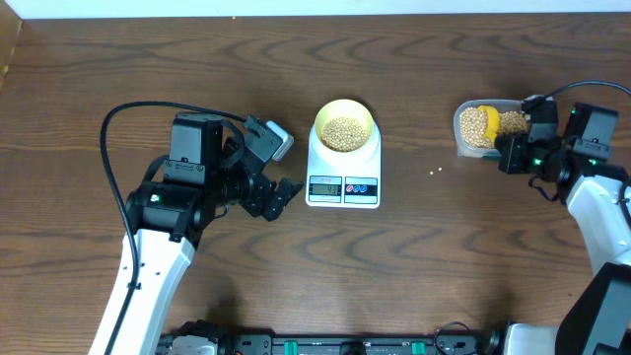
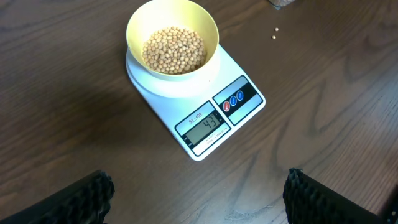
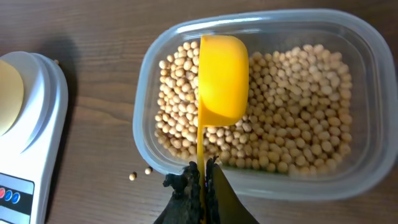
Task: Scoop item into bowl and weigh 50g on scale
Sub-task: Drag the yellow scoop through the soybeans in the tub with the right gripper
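A pale yellow bowl (image 1: 343, 126) (image 2: 172, 43) holding tan beans (image 2: 173, 50) stands on the white scale (image 1: 342, 176) (image 2: 205, 118), whose display is lit. My left gripper (image 1: 283, 194) (image 2: 199, 196) is open just left of the scale, with bare table between its fingers. At the far right my right gripper (image 1: 510, 153) (image 3: 202, 177) is shut on the thin handle of a bright yellow scoop (image 3: 222, 78) (image 1: 489, 126). The scoop's cup lies over the beans (image 3: 292, 118) in a clear plastic tub (image 1: 483, 128) (image 3: 367, 56), its back facing up.
A few loose beans (image 3: 140, 173) (image 1: 435, 172) (image 2: 275, 33) lie on the wooden table between the scale and the tub. The left arm's black cable (image 1: 128, 118) loops over the table at the left.
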### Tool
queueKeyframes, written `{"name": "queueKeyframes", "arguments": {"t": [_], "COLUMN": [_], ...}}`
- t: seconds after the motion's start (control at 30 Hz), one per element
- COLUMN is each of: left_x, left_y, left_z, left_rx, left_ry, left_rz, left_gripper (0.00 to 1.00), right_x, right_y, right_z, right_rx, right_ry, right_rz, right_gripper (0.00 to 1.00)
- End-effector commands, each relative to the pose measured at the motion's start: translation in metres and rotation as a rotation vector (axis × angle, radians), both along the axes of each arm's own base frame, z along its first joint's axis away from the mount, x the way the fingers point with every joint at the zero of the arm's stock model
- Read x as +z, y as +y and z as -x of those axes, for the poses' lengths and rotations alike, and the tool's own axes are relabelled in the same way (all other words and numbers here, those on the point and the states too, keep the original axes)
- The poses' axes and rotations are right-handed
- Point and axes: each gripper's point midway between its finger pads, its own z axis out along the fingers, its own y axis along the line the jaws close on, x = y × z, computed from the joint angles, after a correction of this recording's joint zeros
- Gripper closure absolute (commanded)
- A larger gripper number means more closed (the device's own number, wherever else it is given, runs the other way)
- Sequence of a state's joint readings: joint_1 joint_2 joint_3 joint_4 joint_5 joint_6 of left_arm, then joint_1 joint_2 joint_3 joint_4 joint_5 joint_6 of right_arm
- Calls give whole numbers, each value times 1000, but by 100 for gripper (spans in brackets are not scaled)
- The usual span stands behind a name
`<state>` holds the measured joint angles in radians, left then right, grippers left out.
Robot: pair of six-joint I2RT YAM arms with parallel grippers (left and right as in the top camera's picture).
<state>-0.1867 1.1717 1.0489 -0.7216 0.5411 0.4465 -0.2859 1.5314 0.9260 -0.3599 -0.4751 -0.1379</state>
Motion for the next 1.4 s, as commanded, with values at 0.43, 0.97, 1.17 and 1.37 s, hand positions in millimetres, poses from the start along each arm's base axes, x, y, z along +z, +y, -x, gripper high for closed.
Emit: {"name": "queueKeyframes", "arguments": {"t": [0.43,0.97,1.17,1.37], "left_x": [-2,-2,-2,-2], "left_y": [-2,-2,-2,-2], "left_z": [1,1,1,1], "left_rx": [-16,-16,-16,-16], "left_ry": [1,1,1,1], "left_rz": [0,0,0,0], "left_gripper": [11,11,11,11], "right_x": [-1,10,21,24], "right_y": [-18,-35,-38,-46], "right_z": [11,13,8,6], "right_rx": [-54,-78,-64,-127], "right_ry": [28,-23,-80,-78], "right_rz": [-93,-179,-216,-253], "right_gripper": [99,99,99,99]}}
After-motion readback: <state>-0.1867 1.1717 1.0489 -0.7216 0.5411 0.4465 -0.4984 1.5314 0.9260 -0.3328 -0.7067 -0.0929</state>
